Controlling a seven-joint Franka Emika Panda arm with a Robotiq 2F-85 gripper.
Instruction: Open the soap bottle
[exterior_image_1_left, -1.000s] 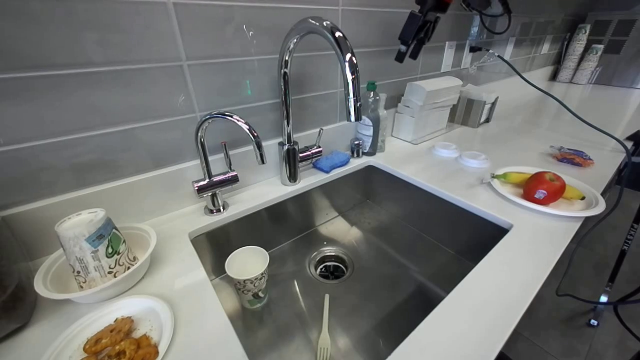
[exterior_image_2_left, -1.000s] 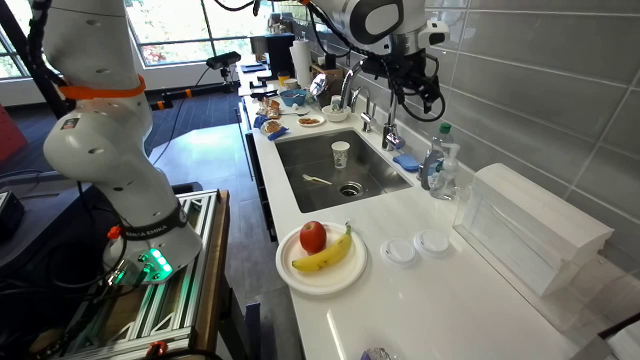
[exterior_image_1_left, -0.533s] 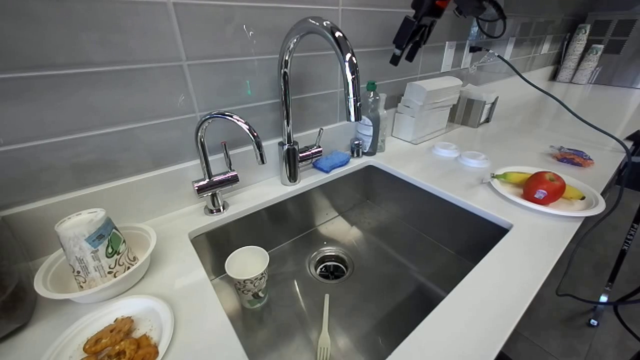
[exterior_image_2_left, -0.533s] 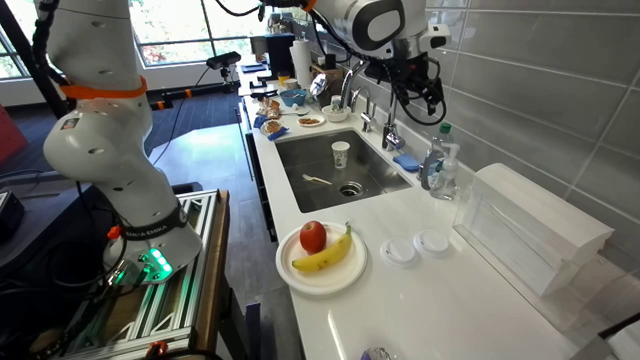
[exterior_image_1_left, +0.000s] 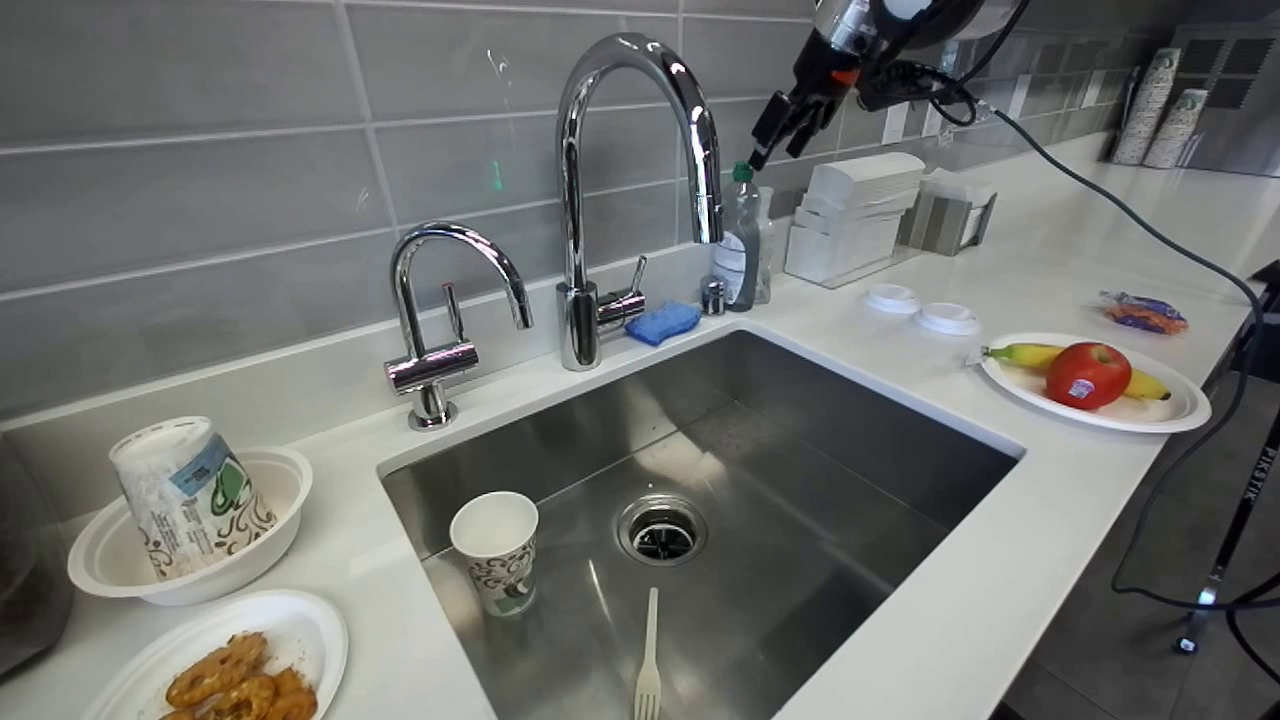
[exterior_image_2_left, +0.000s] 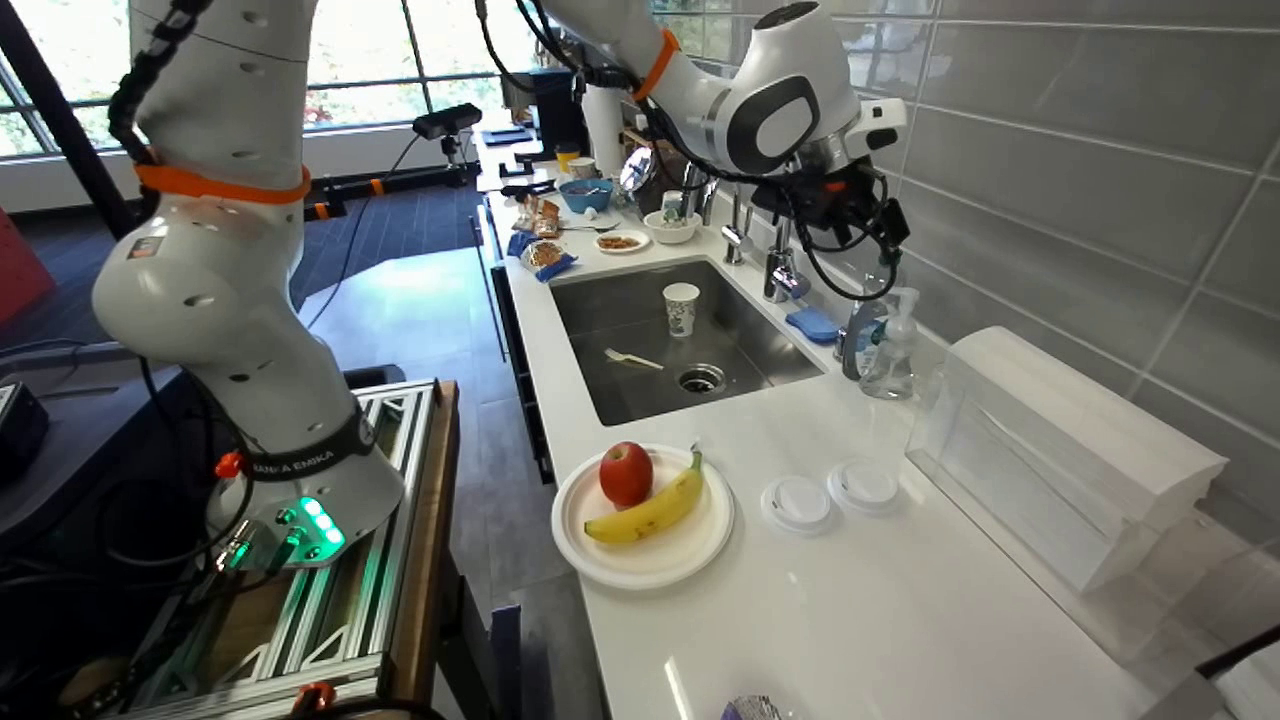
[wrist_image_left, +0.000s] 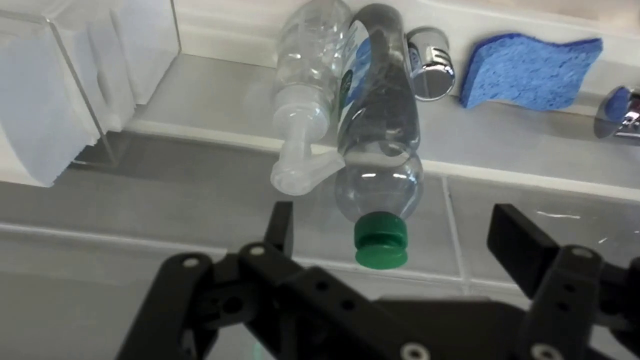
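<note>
Arm (exterior_image_2_left: 700, 95) outstretched, end effector (exterior_image_1_left: 776, 155) tilted down, spread near soap bottle (wrist_image_left: 381, 132)

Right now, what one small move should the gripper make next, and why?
Probably ease the gripper down slightly toward the green cap on the soap bottle, without closing yet: the wrist view shows the cap between spread fingers, touching neither, and in an exterior view the fingertips appear near the cap's top.
</note>
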